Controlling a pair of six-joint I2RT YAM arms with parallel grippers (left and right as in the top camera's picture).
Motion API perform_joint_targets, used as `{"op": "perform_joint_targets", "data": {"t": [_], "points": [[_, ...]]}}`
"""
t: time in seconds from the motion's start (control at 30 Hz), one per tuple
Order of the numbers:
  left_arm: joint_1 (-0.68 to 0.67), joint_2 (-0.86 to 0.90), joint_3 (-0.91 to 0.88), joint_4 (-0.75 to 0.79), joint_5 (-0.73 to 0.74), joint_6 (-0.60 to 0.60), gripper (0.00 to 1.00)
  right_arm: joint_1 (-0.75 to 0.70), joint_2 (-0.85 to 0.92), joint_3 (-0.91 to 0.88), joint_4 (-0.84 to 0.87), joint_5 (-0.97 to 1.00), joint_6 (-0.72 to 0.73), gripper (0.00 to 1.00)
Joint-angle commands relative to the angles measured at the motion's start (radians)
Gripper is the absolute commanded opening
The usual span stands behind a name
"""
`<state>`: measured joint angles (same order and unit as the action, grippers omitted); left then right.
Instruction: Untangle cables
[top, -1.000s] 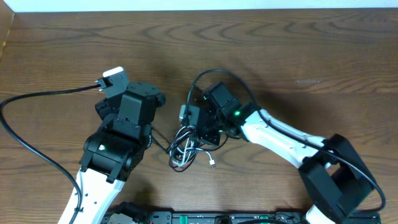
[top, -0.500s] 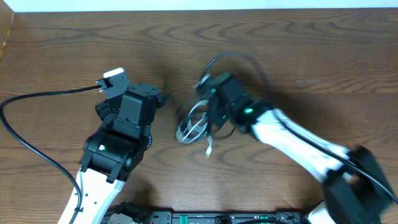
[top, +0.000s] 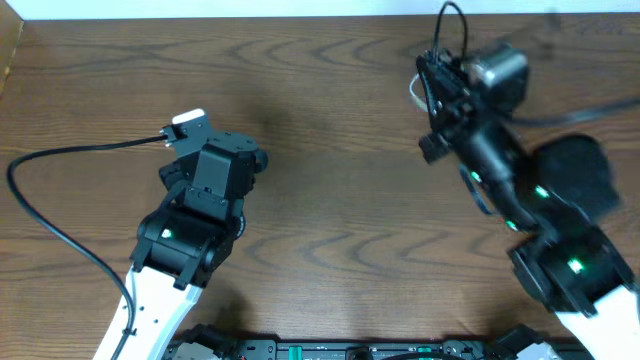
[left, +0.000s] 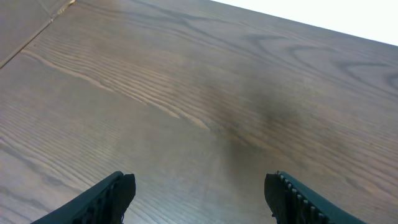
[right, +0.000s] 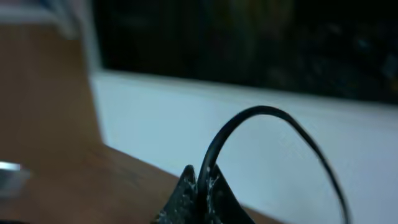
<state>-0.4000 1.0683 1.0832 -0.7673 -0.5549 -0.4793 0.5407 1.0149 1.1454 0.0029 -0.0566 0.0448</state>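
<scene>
Pinched fully shut, the right gripper (right: 200, 190) sat at the bottom of its wrist view, its 2 fingertips clamped on 1 thin black cable (right: 264, 111). That cable rose from between the tips, arched up and over to the right, and left the picture at the lower right. Behind it the brown table (right: 56, 180) showed only as a blur, with a pale band (right: 155, 118) and a dark area (right: 249, 37) farther back. From overhead the right arm (top: 520, 200) appeared large and blurred over the table's far right part, with a black loop of cable standing up above the gripper near the far edge. How many cords hung from it could not be told. On the other side the left gripper stood wide (left: 200, 193), holding nothing. Its 2 black fingers sat at the near edge of its wrist view, well apart, with wood grain between them running away to the table's far edge. From overhead the left arm (top: 190, 220) lay over the left part of the table, well apart from the right arm.
</scene>
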Motion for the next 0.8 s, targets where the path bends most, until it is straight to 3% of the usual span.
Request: {"op": "perform_joint_targets", "data": {"t": [0.0,0.2,0.43,0.47,0.53,0.77], "points": [[0.004,0.022,0.001,-0.005,0.019,-0.016,0.72,0.000,0.023,0.003,-0.074,-0.127,-0.003,0.01],[0.004,0.028,0.001,-0.002,0.108,0.003,0.72,-0.033,0.178,0.003,-0.329,-0.126,-0.009,0.01],[0.004,0.028,0.001,0.005,0.171,0.057,0.72,-0.097,0.365,0.003,-0.310,-0.138,0.003,0.04],[0.004,0.028,0.001,0.005,0.171,0.057,0.72,-0.097,0.390,0.003,-0.315,-0.137,0.002,0.40],[0.004,0.028,0.001,0.006,0.171,0.057,0.72,-0.095,0.430,0.003,-0.357,-0.137,0.003,0.97],[0.004,0.028,0.001,0.006,0.267,0.106,0.72,-0.091,0.564,0.003,-0.603,-0.140,0.076,0.99]]}}
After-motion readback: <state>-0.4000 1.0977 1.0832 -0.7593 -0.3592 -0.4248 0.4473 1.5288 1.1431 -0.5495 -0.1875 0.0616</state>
